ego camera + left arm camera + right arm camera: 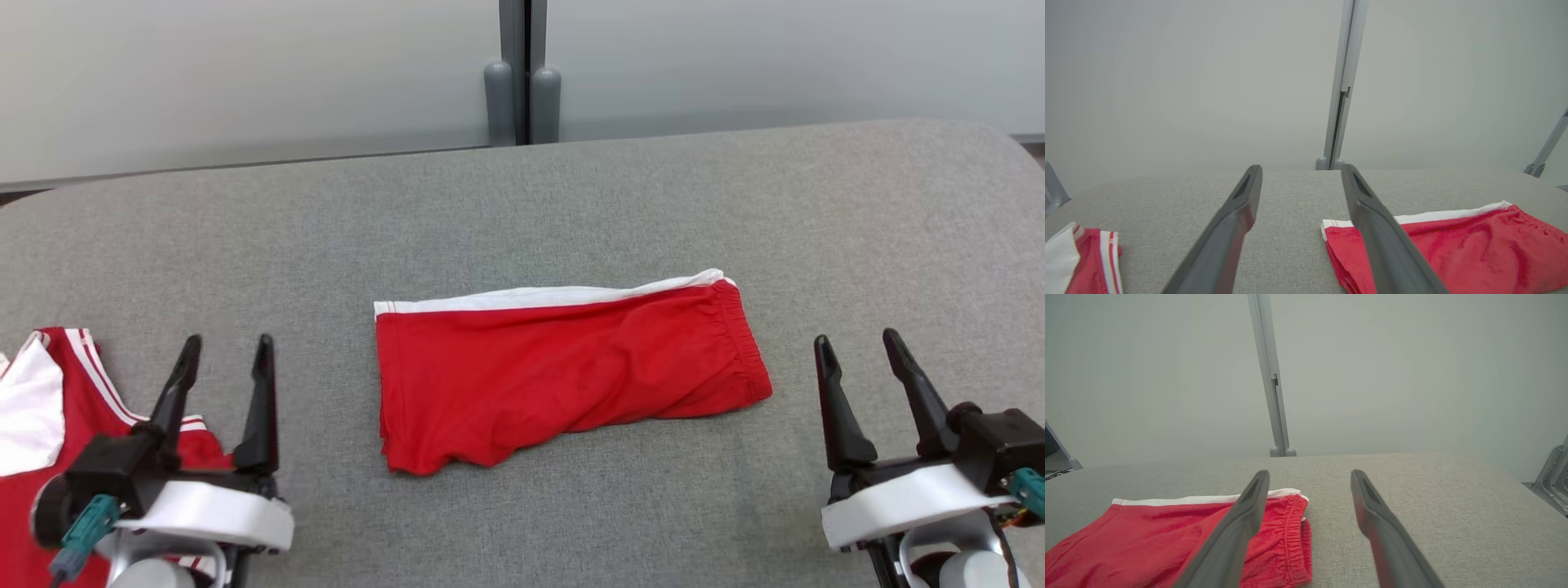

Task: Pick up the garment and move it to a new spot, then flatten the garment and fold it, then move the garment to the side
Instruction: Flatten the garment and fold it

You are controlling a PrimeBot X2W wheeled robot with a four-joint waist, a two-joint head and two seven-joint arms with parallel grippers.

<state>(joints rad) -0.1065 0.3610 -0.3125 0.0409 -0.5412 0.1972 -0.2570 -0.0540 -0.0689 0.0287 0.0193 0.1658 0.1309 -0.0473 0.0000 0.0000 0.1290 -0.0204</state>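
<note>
As both arms sit low at the near edge, left gripper [229, 343]: dark fingers spread apart, empty.
Right gripper [856, 339]: fingers apart, empty.
Folded red shorts with white side stripe [563, 367]: flat mid-table, between the grippers, touching neither.
Grey fabric-covered table [571, 188]: beneath everything.
Red-and-white jersey [41, 425]: far left, partly hidden by the left gripper.
</note>
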